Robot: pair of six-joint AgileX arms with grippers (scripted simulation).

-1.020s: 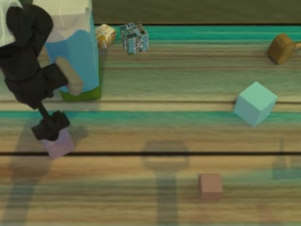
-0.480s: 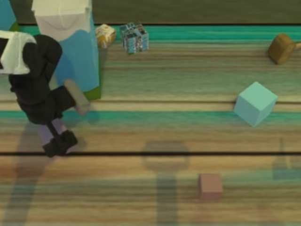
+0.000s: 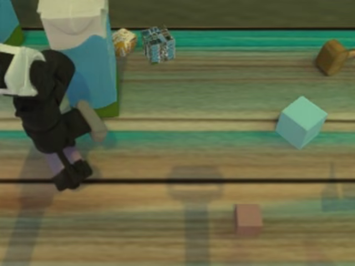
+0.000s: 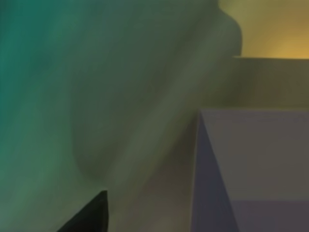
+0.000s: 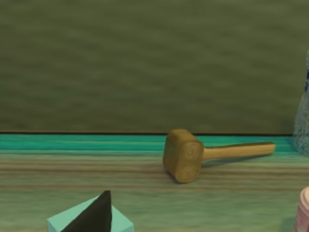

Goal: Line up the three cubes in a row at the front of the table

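My left gripper (image 3: 71, 174) is down at the table's left, set over the pale lilac cube (image 3: 55, 162), of which only slivers show past the arm. In the left wrist view that lilac cube (image 4: 256, 164) shows close up at the lower right, and one dark fingertip (image 4: 94, 217) stands clear of its side, so the gripper is open. The light cyan cube (image 3: 300, 122) sits at the right, mid-depth. Nearer the front, right of centre, rests the small pink-brown cube (image 3: 248, 218). My right arm is out of the top view. Its fingertip (image 5: 99, 215) overlaps the cyan cube (image 5: 123, 224) in the right wrist view.
A tall blue-and-white carton (image 3: 89, 61) stands just behind my left arm. A small orange-and-cream cube (image 3: 123, 41) and a patterned puzzle cube (image 3: 158, 44) sit at the back. A wooden mallet (image 3: 331, 56) lies at the back right.
A second ago my left gripper hovered just behind the lilac cube. It has since come forward and down over it, hiding most of it. The other cubes have not moved.
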